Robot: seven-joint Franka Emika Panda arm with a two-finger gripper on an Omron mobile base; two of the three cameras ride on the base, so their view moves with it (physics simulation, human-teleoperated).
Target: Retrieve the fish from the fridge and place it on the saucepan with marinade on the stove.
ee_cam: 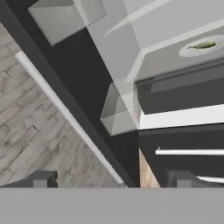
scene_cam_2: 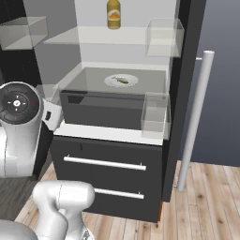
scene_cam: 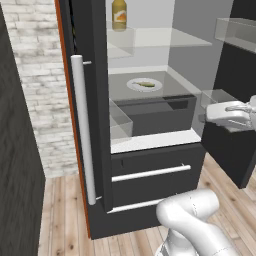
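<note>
The fridge (scene_cam: 150,165) stands with both upper doors swung open and its white inside showing. On the middle shelf, a small olive-green fish (scene_cam: 145,84) (scene_cam_2: 122,80) (ee_cam: 203,44) lies on a round white plate (scene_cam: 133,86) (scene_cam_2: 110,81) (ee_cam: 186,50). My gripper (scene_cam: 239,114) (ee_cam: 113,180) hovers out in front of the fridge, turned toward the left door, well short of the shelf and a little below it. Its fingertips (ee_cam: 41,179) stand wide apart with nothing between them. The saucepan and the stove are out of view.
An amber bottle (scene_cam: 119,15) (scene_cam_2: 113,14) stands on the top shelf. Clear bins (scene_cam_2: 154,115) hang inside the doors. The left door (scene_cam: 95,100) has a long silver handle (scene_cam: 82,130). Two drawers (scene_cam_2: 105,164) sit below. A brick wall (scene_cam: 40,90) stands to the left, over wooden flooring.
</note>
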